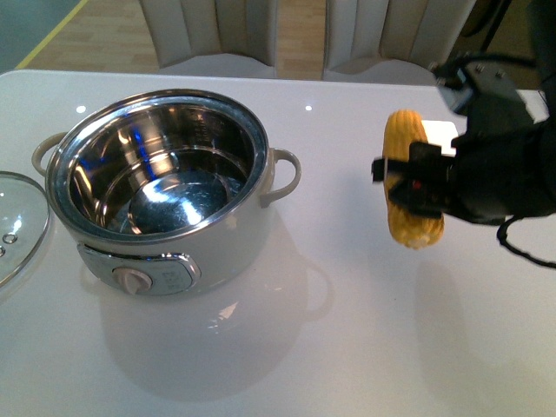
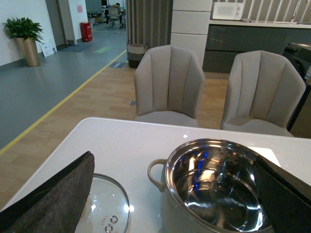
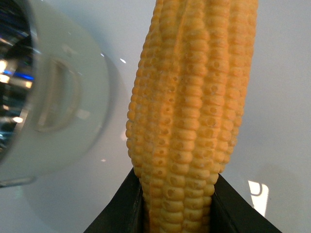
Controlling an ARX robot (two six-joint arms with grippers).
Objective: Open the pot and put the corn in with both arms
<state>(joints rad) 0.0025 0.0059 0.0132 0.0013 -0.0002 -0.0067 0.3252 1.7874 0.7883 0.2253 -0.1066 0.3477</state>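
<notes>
The cream-white pot (image 1: 156,182) stands open on the white table, left of centre, its steel inside empty. It also shows in the left wrist view (image 2: 214,184) and at the edge of the right wrist view (image 3: 53,111). My right gripper (image 1: 415,184) is shut on the yellow corn (image 1: 408,174) and holds it above the table, to the right of the pot. The corn fills the right wrist view (image 3: 189,111), pinched between the black fingers (image 3: 116,213). My left gripper (image 2: 172,194) is open and empty raised on the near side of the pot and lid; it is out of the front view.
The glass lid (image 1: 16,221) lies flat on the table left of the pot and shows in the left wrist view (image 2: 109,204). Two beige chairs (image 2: 169,82) stand beyond the table's far edge. A white card (image 1: 439,132) lies behind the corn.
</notes>
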